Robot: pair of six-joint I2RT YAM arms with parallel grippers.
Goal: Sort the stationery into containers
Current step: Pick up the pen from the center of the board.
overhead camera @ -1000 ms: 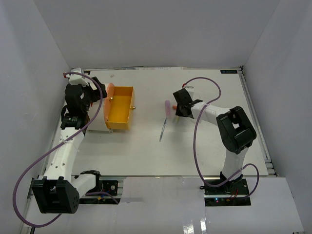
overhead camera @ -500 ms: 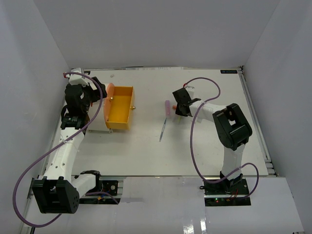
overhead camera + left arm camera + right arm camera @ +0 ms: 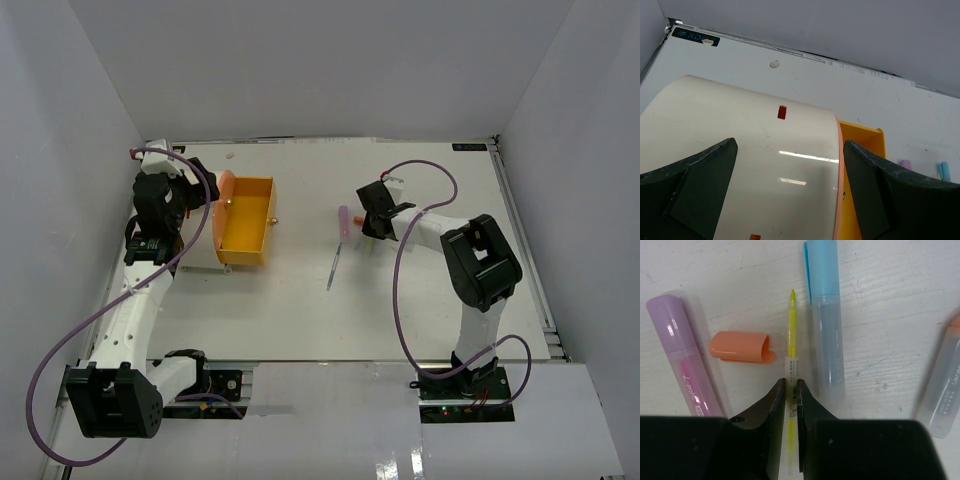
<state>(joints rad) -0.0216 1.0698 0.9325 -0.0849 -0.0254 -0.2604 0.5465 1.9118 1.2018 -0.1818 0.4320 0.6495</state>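
The right end effector has closed on the thin yellow pen and seems slightly shifted

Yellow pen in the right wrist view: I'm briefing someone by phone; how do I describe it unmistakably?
Start at the right gripper, whose black fingers fill the bottom of the right wrist view. The yellow pen runs up from between them, flanked by an orange cap and a light blue marker. It is far thinner than its neighbours and the only one pinched.

Left fingers spread wide over the cream drum, right fingers, well right of it, pinching a yellow pen.
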